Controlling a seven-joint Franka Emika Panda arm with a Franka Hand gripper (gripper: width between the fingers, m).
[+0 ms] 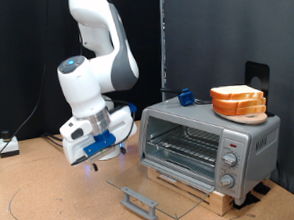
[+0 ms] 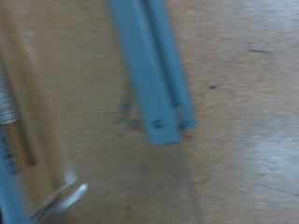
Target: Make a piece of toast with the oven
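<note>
The silver oven (image 1: 211, 144) stands on a wooden slat base at the exterior view's right. Its glass door is dropped open, nearly flat, and its grey bar handle (image 1: 140, 202) lies low at the front. The rack inside is bare. Three bread slices (image 1: 239, 101) lie stacked on a pale tan plate on the oven's top. My gripper (image 1: 91, 161) hangs to the left of the open door, above the table, with nothing seen between its fingers. The wrist view shows the grey handle (image 2: 149, 70) close up over the wooden table, blurred.
A small blue object (image 1: 186, 97) sits on the oven's top at the back left. A black stand (image 1: 256, 75) rises behind the plate. Cables lie on the wooden table (image 1: 52, 196) at the far left. A black curtain hangs behind.
</note>
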